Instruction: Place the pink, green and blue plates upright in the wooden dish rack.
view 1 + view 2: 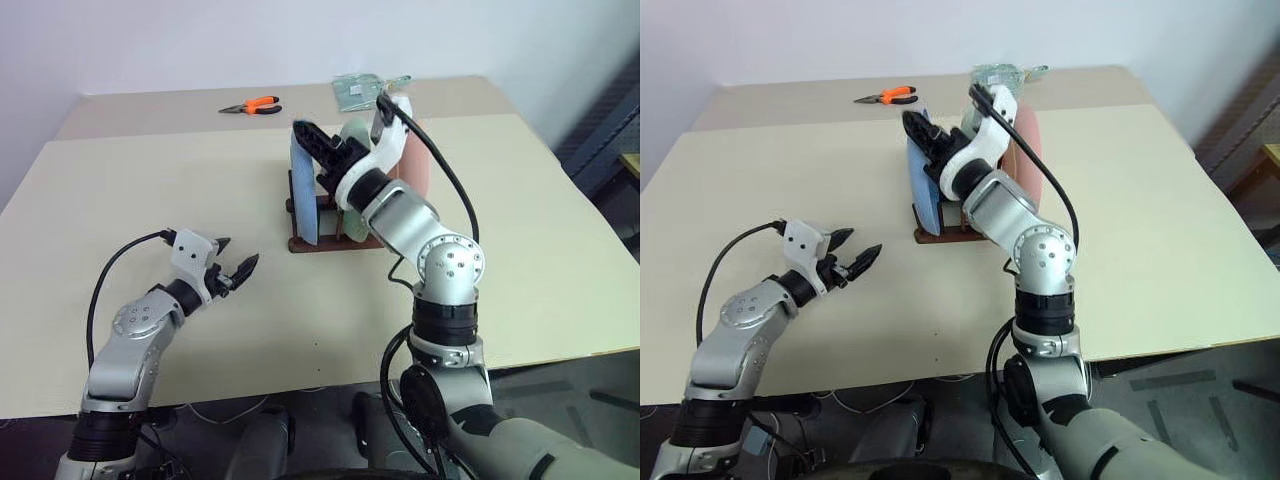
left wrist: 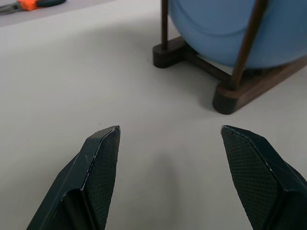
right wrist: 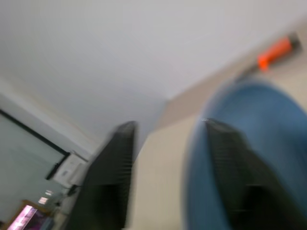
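Observation:
The wooden dish rack (image 1: pixel 310 243) stands mid-table with three plates upright in it. The blue plate (image 1: pixel 303 195) is at the left end, the green plate (image 1: pixel 355 133) in the middle and the pink plate (image 1: pixel 417 160) at the right, both partly hidden by my right arm. My right gripper (image 1: pixel 305 130) hovers at the blue plate's top rim, open; in the right wrist view the blue plate (image 3: pixel 283 143) lies behind one finger. My left gripper (image 1: pixel 238 252) is open and empty, low over the table to the left of the rack (image 2: pixel 225 96).
Orange-handled pliers (image 1: pixel 255 104) lie at the far side of the table, left of the rack. A clear plastic bag (image 1: pixel 365 90) lies behind the rack. The beige table (image 1: pixel 150 180) has bare surface around my left gripper and to the right of the rack.

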